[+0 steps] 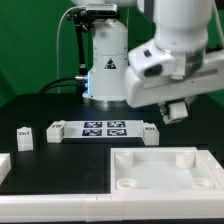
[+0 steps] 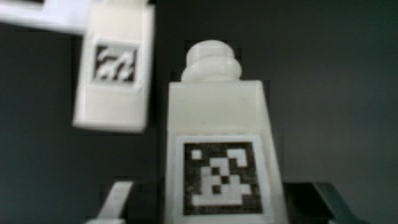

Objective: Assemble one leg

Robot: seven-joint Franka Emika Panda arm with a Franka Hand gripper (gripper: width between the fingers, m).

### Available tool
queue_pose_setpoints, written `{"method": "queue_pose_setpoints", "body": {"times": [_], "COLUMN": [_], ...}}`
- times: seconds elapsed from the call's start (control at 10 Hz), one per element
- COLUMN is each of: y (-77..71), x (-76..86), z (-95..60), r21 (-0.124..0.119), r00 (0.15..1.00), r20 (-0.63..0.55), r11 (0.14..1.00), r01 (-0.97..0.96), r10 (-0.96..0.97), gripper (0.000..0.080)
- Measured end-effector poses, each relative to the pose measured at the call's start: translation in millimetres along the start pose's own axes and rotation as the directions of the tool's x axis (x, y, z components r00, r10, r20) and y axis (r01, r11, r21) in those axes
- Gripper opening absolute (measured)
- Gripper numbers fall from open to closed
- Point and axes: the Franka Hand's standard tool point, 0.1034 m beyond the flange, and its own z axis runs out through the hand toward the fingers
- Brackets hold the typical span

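My gripper (image 1: 176, 110) hangs above the table at the exterior view's right, just behind the white square panel (image 1: 165, 168). In the wrist view my gripper (image 2: 217, 203) is shut on a leg (image 2: 217, 130), a white block with a black-and-white tag and a rounded threaded tip pointing away from me. A pale finger (image 2: 118, 200) and a dark finger (image 2: 317, 198) stand on either side of it. Another leg (image 2: 111, 70) lies on the black table beyond it; it also shows in the exterior view (image 1: 150, 130).
The marker board (image 1: 100, 128) lies at the table's middle. Two more legs (image 1: 22, 136) (image 1: 52, 131) lie to its left. A white part (image 1: 4, 165) shows at the left edge. The robot base (image 1: 107, 65) stands behind.
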Motion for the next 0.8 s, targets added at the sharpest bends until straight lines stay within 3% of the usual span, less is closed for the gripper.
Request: {"method": "queue_pose_setpoints", "body": {"times": [0.2,0.4,0.7,0.8], "y": [10.6,23.9,33.8,32.4], "x": [13.5,31.4,33.0,30.1], "z": [-19.8,-33.1,-32.4,-28.1], "r21": [-0.019,-0.063,-0.124,-0.119], "r00": [0.989,0.938,0.802,0.823], "r20": [-0.146,-0.341,-0.589,-0.561], "r11": [1.0,0.997,0.992,0.992], "r01": [0.006,0.041,0.024,0.03], "r10": [-0.009,-0.06,-0.093,-0.093], "gripper": [0.0291,0.0291,0.0291,0.0291]}}
